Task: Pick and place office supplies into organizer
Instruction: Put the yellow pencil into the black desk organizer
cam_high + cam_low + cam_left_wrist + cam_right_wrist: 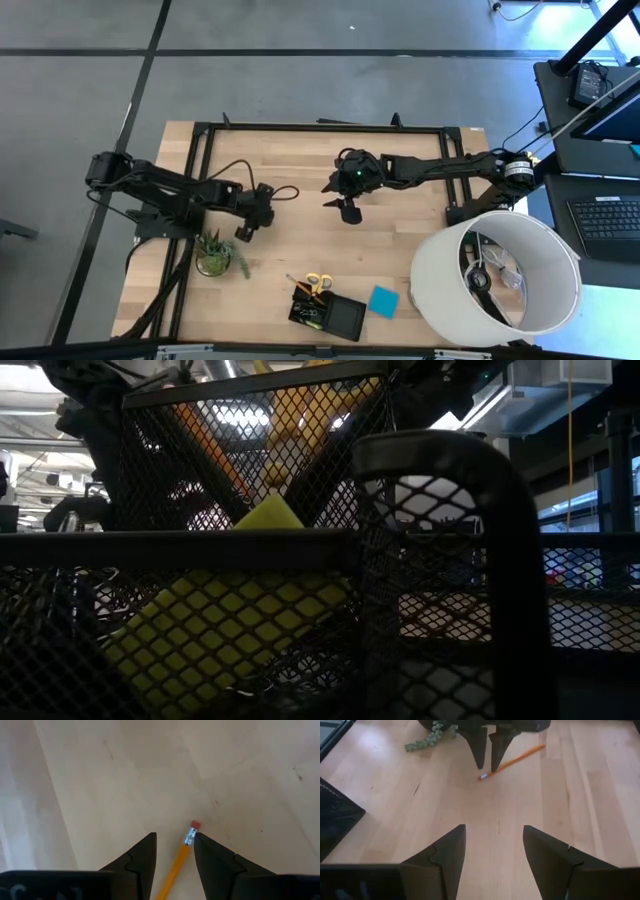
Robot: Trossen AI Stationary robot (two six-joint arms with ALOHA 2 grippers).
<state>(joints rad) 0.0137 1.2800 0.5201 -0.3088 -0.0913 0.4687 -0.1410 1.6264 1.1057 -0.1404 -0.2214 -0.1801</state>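
Step in hand: the pick of the orange pencil point(176, 866), with the grasp not yet made, as I judge it.
Left gripper point(175, 851): left of centre in the high view, low over the table point(400, 250); its fingers stand apart with the pencil's eraser end lying between them on the wood, not visibly pinched.
Pencil seen from across: in the right wrist view it runs slantwise at the upper middle of the frame, the left arm's two fingers straddling its eraser end.
Right gripper point(492, 852): centre of the high view, fingers partly open and carrying nothing; it waits.
Organizer point(328, 314): lower centre of the high view, well apart from the pencil, with yellow-handled scissors point(318, 284) at its upper edge.
Blue note pad point(382, 301): just right of the organizer, on the table.
Low view: filled by black mesh with something yellow behind it, probably the organizer's wall and contents, though I cannot be sure.
Next move calls for: closing squarely on the pencil shaft, a clean lift, then carrying toward the lower centre and releasing over a compartment.
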